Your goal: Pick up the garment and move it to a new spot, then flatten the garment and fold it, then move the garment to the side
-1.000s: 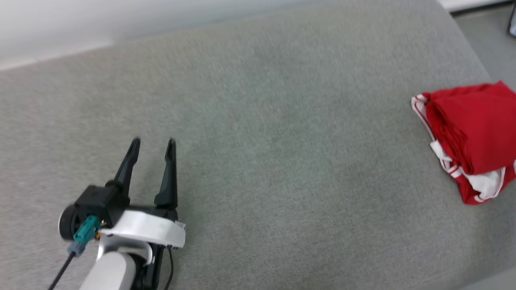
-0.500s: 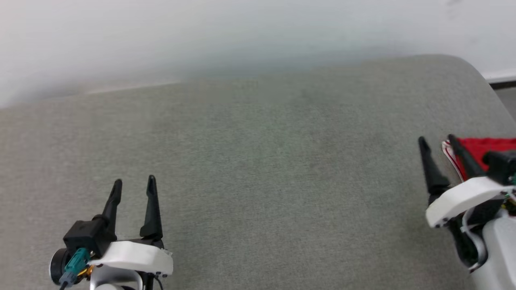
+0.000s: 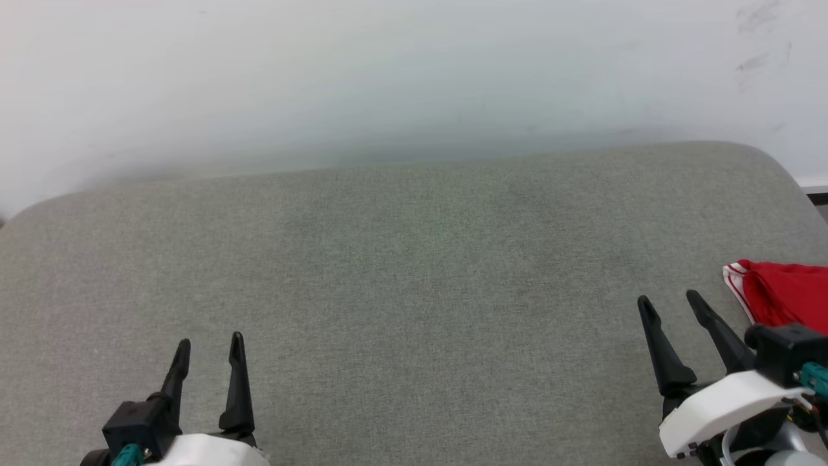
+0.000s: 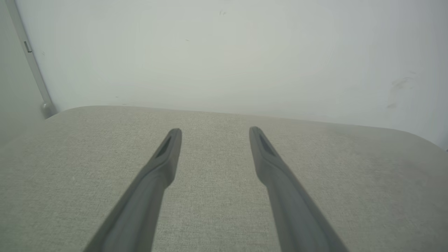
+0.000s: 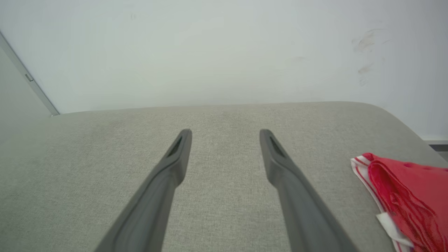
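The garment (image 3: 784, 296) lies folded at the right edge of the grey cushion (image 3: 414, 272), at three o'clock from the right gripper (image 3: 667, 299), near its fingers but apart from them. It is red, with striped red-white trim and some white fabric showing. The right gripper is spread wide and empty. The left gripper (image 3: 211, 340), far off at nine o'clock, is likewise wide and empty.

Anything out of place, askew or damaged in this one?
Nothing stands out. The garment lies in folded layers near the surface's right end, apart from the open left tool and right tool. Faint wall scuffs, nothing spilled or torn.
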Motion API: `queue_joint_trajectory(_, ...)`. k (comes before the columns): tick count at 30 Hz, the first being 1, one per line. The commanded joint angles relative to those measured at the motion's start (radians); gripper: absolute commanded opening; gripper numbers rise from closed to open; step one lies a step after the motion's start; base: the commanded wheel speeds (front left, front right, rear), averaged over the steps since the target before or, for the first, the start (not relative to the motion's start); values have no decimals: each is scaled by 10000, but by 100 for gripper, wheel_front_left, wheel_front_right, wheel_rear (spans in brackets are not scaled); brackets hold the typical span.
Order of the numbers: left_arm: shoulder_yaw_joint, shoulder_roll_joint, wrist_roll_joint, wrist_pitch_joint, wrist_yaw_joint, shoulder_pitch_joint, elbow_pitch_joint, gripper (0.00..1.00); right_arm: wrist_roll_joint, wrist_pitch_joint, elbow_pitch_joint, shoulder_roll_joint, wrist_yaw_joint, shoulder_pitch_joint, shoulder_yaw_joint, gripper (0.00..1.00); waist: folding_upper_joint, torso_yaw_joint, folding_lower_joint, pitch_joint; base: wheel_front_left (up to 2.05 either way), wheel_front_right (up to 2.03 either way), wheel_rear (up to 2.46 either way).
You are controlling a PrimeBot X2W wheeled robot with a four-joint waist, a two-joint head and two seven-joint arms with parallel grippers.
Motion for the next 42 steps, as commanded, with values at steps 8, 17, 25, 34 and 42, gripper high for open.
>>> queue_joint_trajectory(8,-46,-170,32,-22,-5,558,-76,100,-451,540,-1293,247,-7,855,-242,100,0,-198,1,-250,0,0,0)
queue_joint_trajectory(17,-37,-26,100,-14,81,494,-118,100,-531,621,-1570,344,-7,840,-254,100,0,-172,1,-254,0,0,0)
queue_joint_trajectory(25,-54,6,42,7,114,416,-55,100,-359,644,-1606,404,-7,908,-184,100,0,-167,1,-250,0,0,0)
queue_joint_trajectory(34,-23,-175,-509,186,-22,436,213,0,220,610,-1148,394,0,784,-190,0,0,-154,1,-240,0,0,0)
queue_joint_trajectory(42,248,-342,-1836,543,-359,157,480,0,1740,576,-723,418,-1,568,-291,0,0,-117,1,-225,0,0,0)
